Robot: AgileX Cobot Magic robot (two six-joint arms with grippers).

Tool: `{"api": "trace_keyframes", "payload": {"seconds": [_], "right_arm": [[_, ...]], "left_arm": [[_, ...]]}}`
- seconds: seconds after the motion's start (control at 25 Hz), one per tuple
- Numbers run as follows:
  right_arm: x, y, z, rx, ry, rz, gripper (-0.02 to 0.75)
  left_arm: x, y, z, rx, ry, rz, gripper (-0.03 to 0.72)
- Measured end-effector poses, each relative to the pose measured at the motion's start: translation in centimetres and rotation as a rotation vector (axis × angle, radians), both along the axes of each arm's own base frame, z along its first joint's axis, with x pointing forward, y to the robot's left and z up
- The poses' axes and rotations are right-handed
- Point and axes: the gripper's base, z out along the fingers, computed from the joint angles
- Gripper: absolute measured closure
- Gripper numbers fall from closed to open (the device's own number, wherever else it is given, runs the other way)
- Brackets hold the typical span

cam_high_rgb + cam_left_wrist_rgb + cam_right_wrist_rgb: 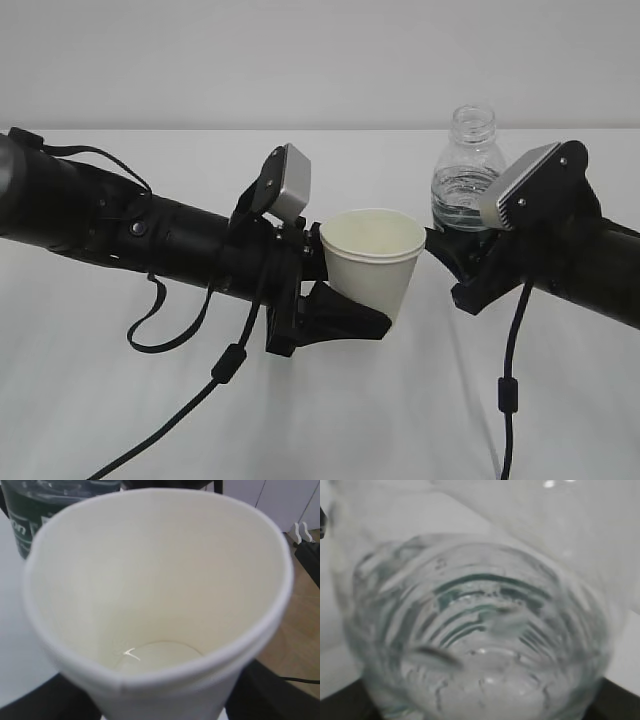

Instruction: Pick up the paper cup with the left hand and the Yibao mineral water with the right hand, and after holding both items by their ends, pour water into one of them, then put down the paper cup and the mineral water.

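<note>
Cup (372, 262) sits upright, clenched low in the left gripper (335, 315), its mouth free to take water. At its 2 o'clock the bottle (466, 170) stands upright, uncapped, grasped low by the right gripper (470, 268), both raised off the surface (90, 400).

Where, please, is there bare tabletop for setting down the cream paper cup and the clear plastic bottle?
The white table is bare in front, between the two dangling black cables, and below the cream paper cup. The far strip behind the left arm looks bare too. The middle is crowded: cup and clear plastic bottle sit close together between both arms.
</note>
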Motion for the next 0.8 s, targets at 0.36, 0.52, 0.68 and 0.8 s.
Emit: {"api": "trace_keyframes", "payload": {"seconds": [0.36, 0.52, 0.68, 0.8], "right_arm": [[0.1, -0.4, -0.3, -0.082, -0.011, -0.017, 0.239], [0.1, -0.4, -0.3, -0.102, -0.016, -0.016, 0.239], [0.6, -0.6, 0.8, -0.145, -0.011, -0.031, 0.239], [0.9, -0.6, 1.8, -0.160, -0.030, -0.040, 0.239]], "left_arm": [[0.4, -0.1, 0.1, 0.013, -0.015, 0.016, 0.239], [0.6, -0.1, 0.2, 0.017, -0.028, 0.025, 0.240], [0.7, -0.1, 0.2, 0.025, -0.031, 0.032, 0.240], [0.8, -0.1, 0.2, 0.023, -0.029, 0.038, 0.240]]}}
